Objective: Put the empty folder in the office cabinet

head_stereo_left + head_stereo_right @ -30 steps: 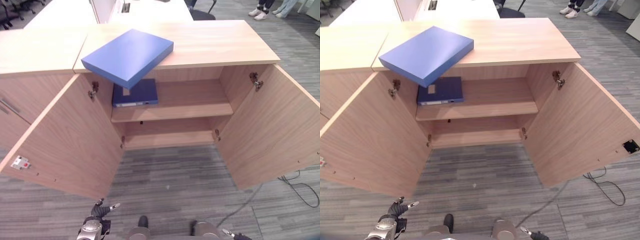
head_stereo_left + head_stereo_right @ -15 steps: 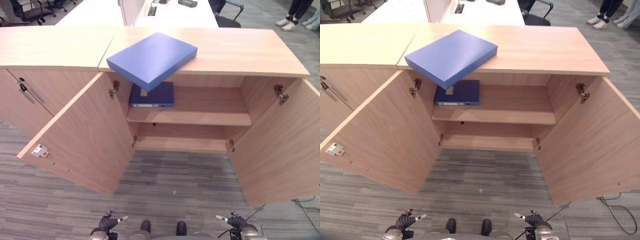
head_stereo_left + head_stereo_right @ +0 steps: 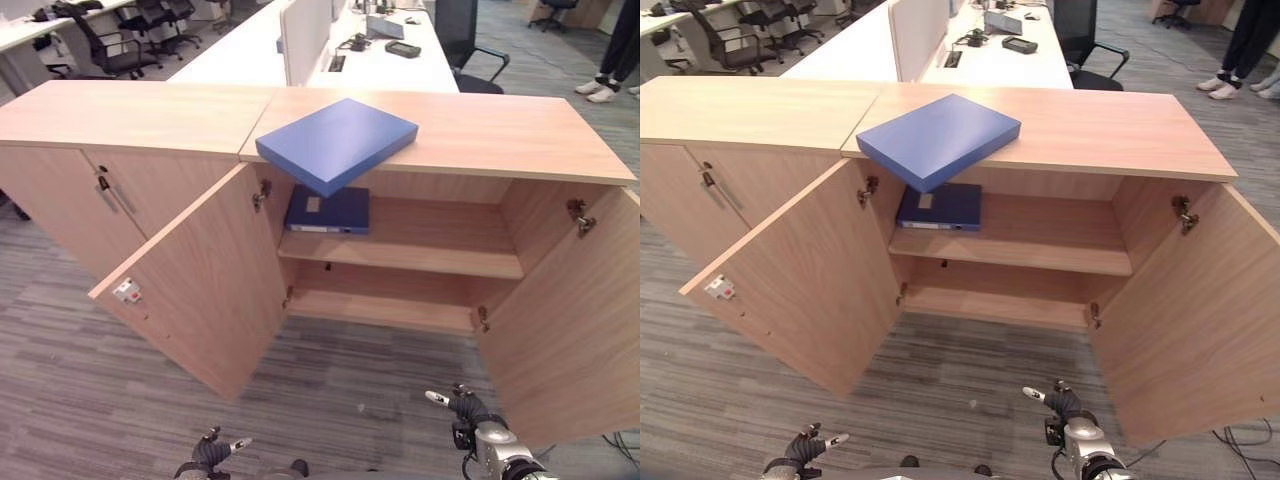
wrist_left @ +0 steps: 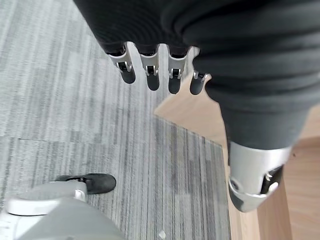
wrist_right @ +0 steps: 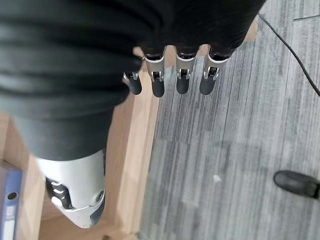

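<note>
A light blue folder (image 3: pixel 337 142) lies flat on the wooden office cabinet's top (image 3: pixel 500 135), its near corner jutting past the front edge. Below it, a darker blue binder (image 3: pixel 328 210) rests at the left end of the upper shelf (image 3: pixel 430 245). Both cabinet doors stand open. Low over the carpet, well short of the cabinet, my left hand (image 3: pixel 212 455) hangs with relaxed fingers (image 4: pixel 150 75) and holds nothing. My right hand (image 3: pixel 470 415) is a little higher, close to the right door, its fingers (image 5: pixel 180 75) straight and also holding nothing.
The left door (image 3: pixel 200 290) swings out towards me and the right door (image 3: pixel 575 350) stands beside my right hand. A closed cabinet (image 3: pixel 80 190) adjoins on the left. White desks and office chairs (image 3: pixel 110 40) lie behind. A person's shoes (image 3: pixel 600 92) show at the far right.
The camera has moved, so the cabinet sits further right and further off. My right hand has risen higher into view. The folder and binder lie where they were.
</note>
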Controlling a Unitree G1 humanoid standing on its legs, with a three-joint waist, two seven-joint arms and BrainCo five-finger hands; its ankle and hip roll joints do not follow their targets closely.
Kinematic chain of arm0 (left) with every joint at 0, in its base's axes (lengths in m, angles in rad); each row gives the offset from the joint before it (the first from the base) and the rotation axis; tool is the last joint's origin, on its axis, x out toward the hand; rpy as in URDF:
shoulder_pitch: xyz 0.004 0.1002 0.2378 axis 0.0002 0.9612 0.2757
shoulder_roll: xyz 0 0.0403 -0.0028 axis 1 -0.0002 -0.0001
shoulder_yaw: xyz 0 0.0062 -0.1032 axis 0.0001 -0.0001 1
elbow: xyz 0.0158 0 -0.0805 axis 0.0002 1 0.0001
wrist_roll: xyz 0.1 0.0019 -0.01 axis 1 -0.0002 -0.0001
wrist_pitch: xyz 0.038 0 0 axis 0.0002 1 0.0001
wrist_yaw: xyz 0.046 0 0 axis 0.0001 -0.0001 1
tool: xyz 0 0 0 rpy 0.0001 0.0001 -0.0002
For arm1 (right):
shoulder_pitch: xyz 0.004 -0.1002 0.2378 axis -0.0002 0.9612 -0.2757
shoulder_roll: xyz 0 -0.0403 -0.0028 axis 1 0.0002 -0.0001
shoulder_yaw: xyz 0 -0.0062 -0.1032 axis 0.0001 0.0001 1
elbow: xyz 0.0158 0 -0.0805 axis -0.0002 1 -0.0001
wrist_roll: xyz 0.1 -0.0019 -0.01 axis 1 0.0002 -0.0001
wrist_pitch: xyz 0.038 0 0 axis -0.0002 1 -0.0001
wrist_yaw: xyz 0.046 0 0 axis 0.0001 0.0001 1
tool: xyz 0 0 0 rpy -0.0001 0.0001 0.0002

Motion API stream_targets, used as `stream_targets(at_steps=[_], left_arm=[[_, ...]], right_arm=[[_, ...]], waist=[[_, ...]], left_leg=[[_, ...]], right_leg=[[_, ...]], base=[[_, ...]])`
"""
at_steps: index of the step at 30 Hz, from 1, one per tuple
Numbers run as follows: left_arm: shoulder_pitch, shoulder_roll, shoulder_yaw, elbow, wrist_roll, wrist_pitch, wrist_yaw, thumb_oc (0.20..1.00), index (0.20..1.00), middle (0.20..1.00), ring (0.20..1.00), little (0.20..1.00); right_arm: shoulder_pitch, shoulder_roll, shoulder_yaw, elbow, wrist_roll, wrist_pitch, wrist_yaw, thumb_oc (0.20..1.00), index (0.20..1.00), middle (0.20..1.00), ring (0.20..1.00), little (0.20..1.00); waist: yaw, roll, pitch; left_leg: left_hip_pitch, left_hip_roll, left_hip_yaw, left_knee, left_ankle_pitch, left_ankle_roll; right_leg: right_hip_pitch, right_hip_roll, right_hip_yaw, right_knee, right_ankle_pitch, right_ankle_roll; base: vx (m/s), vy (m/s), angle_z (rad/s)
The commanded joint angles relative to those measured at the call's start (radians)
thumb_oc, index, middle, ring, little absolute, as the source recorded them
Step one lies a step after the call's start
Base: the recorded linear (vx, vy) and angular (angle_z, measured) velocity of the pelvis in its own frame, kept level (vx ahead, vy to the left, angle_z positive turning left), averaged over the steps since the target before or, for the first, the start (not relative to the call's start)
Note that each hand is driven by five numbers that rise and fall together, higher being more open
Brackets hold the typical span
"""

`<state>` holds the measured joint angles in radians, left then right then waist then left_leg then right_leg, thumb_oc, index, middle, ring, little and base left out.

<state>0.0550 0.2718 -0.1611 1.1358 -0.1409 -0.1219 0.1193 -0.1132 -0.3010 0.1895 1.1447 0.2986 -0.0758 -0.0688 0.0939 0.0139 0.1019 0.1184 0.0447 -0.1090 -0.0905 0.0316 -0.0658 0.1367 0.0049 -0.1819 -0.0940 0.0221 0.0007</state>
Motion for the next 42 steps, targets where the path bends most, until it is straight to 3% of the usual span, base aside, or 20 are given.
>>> stream_targets(at_steps=[1, 8, 12, 13, 14, 16, 17, 19, 23, 26, 28, 30, 37, 38, 40, 41, 42], left_arm=[[-0.082, 0.012, -0.008, 0.055, 0.009, -0.020, 0.010, 1.000, 1.000, 1.000, 1.000, 1.000], [-0.089, 0.012, 0.006, 0.068, 0.009, -0.012, 0.010, 1.000, 1.000, 1.000, 1.000, 1.000], [-0.104, 0.013, 0.002, 0.068, 0.005, -0.012, 0.008, 1.000, 1.000, 1.000, 1.000, 1.000], [-0.112, 0.010, 0.001, 0.061, -0.006, -0.012, 0.009, 1.000, 1.000, 1.000, 1.000, 1.000], [-0.112, 0.010, 0.001, 0.061, -0.006, -0.012, 0.009, 1.000, 1.000, 1.000, 1.000, 1.000], [-0.112, 0.002, -0.006, 0.056, -0.007, -0.013, 0.009, 1.000, 1.000, 1.000, 1.000, 1.000], [-0.106, 0.001, -0.013, 0.052, 0.000, -0.010, 0.007, 1.000, 1.000, 1.000, 1.000, 1.000], [-0.103, 0.003, -0.017, 0.050, 0.003, -0.008, 0.007, 1.000, 1.000, 1.000, 1.000, 1.000], [-0.098, 0.014, -0.018, 0.042, -0.001, -0.010, 0.006, 1.000, 1.000, 1.000, 1.000, 1.000], [-0.092, 0.017, -0.011, 0.038, -0.001, -0.009, 0.005, 1.000, 1.000, 1.000, 1.000, 1.000], [-0.079, 0.018, -0.004, 0.046, 0.013, -0.007, 0.000, 1.000, 1.000, 1.000, 1.000, 1.000], [-0.078, 0.022, -0.004, 0.051, 0.021, -0.005, 0.001, 1.000, 1.000, 1.000, 1.000, 1.000], [-0.085, 0.043, -0.013, 0.038, 0.039, -0.004, -0.001, 1.000, 1.000, 1.000, 1.000, 1.000], [-0.095, 0.048, -0.012, 0.039, 0.036, -0.001, 0.005, 1.000, 1.000, 1.000, 1.000, 1.000], [-0.097, 0.050, -0.011, 0.037, 0.031, 0.001, 0.007, 1.000, 1.000, 1.000, 1.000, 1.000], [-0.107, 0.059, -0.010, 0.028, 0.021, 0.003, 0.006, 1.000, 1.000, 1.000, 1.000, 1.000], [-0.111, 0.062, -0.011, 0.027, 0.022, 0.001, 0.007, 1.000, 1.000, 1.000, 1.000, 1.000]], right_arm=[[-0.002, -0.001, -0.015, 0.024, 0.043, -0.015, -0.001, 1.000, 1.000, 1.000, 1.000, 1.000], [0.068, 0.025, -0.002, 0.051, 0.003, 0.005, 0.016, 1.000, 1.000, 1.000, 1.000, 1.000], [0.081, 0.016, -0.002, 0.049, -0.011, 0.003, 0.020, 1.000, 1.000, 1.000, 1.000, 1.000], [0.082, 0.003, -0.013, 0.047, -0.001, 0.001, 0.018, 1.000, 1.000, 1.000, 1.000, 1.000], [0.081, 0.003, -0.013, 0.047, -0.001, 0.001, 0.018, 1.000, 1.000, 1.000, 1.000, 1.000], [0.083, -0.013, -0.025, 0.054, 0.006, 0.005, 0.015, 1.000, 1.000, 1.000, 1.000, 1.000], [0.076, -0.029, -0.041, 0.059, 0.017, 0.008, 0.010, 1.000, 1.000, 1.000, 1.000, 1.000], [0.073, -0.032, -0.045, 0.058, 0.024, 0.007, 0.007, 1.000, 1.000, 1.000, 1.000, 1.000], [0.049, -0.044, -0.056, 0.052, 0.048, 0.001, -0.005, 1.000, 1.000, 1.000, 1.000, 1.000], [0.041, -0.044, -0.050, 0.053, 0.040, 0.004, -0.003, 1.000, 1.000, 1.000, 1.000, 1.000], [0.042, -0.032, -0.041, 0.054, 0.016, 0.006, 0.006, 1.000, 1.000, 1.000, 1.000, 1.000], [0.036, -0.023, -0.030, 0.052, 0.004, 0.009, 0.008, 1.000, 1.000, 1.000, 1.000, 1.000], [0.009, 0.011, -0.006, 0.036, -0.010, 0.009, 0.015, 1.000, 1.000, 1.000, 1.000, 1.000], [-0.009, 0.019, 0.000, 0.032, -0.018, 0.009, 0.011, 1.000, 1.000, 1.000, 1.000, 1.000], [-0.017, 0.021, 0.004, 0.032, -0.023, 0.010, 0.012, 1.000, 1.000, 1.000, 1.000, 1.000], [-0.036, 0.026, 0.014, 0.021, -0.025, 0.011, 0.013, 1.000, 1.000, 1.000, 1.000, 1.000], [-0.040, 0.030, 0.016, 0.017, -0.023, 0.009, 0.015, 1.000, 1.000, 1.000, 1.000, 1.000]], waist=[[-0.001, -0.033, 0.025], [-0.017, -0.021, 0.055], [-0.030, -0.029, 0.091], [-0.036, -0.033, 0.117], [-0.036, -0.033, 0.116], [-0.040, -0.037, 0.126], [-0.027, -0.033, 0.116], [-0.020, -0.028, 0.114], [0.015, -0.017, 0.108], [0.034, -0.019, 0.103], [0.051, -0.014, 0.069], [0.057, -0.022, 0.056], [0.068, -0.068, 0.024], [0.069, -0.075, 0.023], [0.075, -0.075, 0.025], [0.075, -0.062, 0.037], [0.068, -0.051, 0.044]], left_leg=[[0.019, -0.011, -0.015, 0.003, -0.071, -0.017], [-0.008, 0.003, -0.018, 0.029, -0.064, -0.026], [-0.120, -0.019, 0.003, 0.208, -0.090, -0.048], [-0.180, -0.027, 0.041, 0.316, -0.067, -0.066], [-0.184, -0.027, 0.041, 0.321, -0.069, -0.066], [-0.258, -0.004, 0.105, 0.376, -0.054, -0.062], [-0.320, 0.019, 0.125, 0.326, -0.032, -0.051], [-0.324, 0.021, 0.111, 0.285, -0.003, -0.054], [-0.389, 0.042, 0.047, 0.137, 0.047, -0.059], [-0.409, 0.042, 0.047, 0.133, 0.061, -0.060], [-0.376, 0.045, 0.020, 0.105, 0.109, -0.058], [-0.373, 0.040, 0.028, 0.113, 0.121, -0.051], [-0.366, -0.010, 0.086, 0.146, 0.053, -0.001], [-0.352, -0.027, 0.102, 0.147, 0.024, 0.017], [-0.343, -0.031, 0.108, 0.144, 0.016, 0.023], [-0.328, -0.025, 0.116, 0.134, 0.007, 0.039], [-0.320, -0.022, 0.112, 0.132, 0.004, 0.044]], right_leg=[[0.039, -0.074, -0.007, 0.046, -0.102, 0.107], [0.007, -0.066, -0.007, 0.082, -0.120, 0.093], [-0.034, -0.077, -0.003, 0.129, -0.139, 0.077], [-0.037, -0.089, 0.000, 0.152, -0.151, 0.069], [-0.040, -0.089, 0.000, 0.153, -0.151, 0.069], [-0.035, -0.100, -0.001, 0.171, -0.168, 0.065], [-0.015, -0.094, 0.018, 0.174, -0.189, 0.063], [-0.002, -0.086, 0.028, 0.173, -0.198, 0.064], [0.081, -0.071, 0.098, 0.151, -0.243, 0.073], [0.122, -0.076, 0.131, 0.140, -0.257, 0.081], [0.148, -0.078, 0.156, 0.127, -0.264, 0.095], [0.147, -0.091, 0.167, 0.131, -0.265, 0.103], [0.093, -0.158, 0.196, 0.174, -0.162, 0.169], [0.059, -0.167, 0.194, 0.215, -0.098, 0.194], [0.039, -0.173, 0.182, 0.242, -0.065, 0.207], [-0.021, -0.172, 0.160, 0.346, -0.013, 0.225], [-0.045, -0.160, 0.162, 0.388, -0.003, 0.235]], base=[[0.01, -0.071, 0.15], [-0.02, -0.065, 0.09], [-0.10, -0.058, 0.07], [-0.07, -0.048, 0.14], [-0.04, -0.047, 0.13], [0.13, 0.002, 0.02], [0.30, 0.044, -0.03], [0.23, 0.043, -0.01], [0.27, 0.053, -0.09], [0.29, 0.094, -0.49], [0.37, 0.186, -0.63], [0.29, 0.203, -0.81], [0.18, 0.178, -0.13], [0.13, 0.171, 0.00], [0.08, 0.135, -0.21], [0.06, 0.157, -0.25], [0.06, 0.162, -0.22]])
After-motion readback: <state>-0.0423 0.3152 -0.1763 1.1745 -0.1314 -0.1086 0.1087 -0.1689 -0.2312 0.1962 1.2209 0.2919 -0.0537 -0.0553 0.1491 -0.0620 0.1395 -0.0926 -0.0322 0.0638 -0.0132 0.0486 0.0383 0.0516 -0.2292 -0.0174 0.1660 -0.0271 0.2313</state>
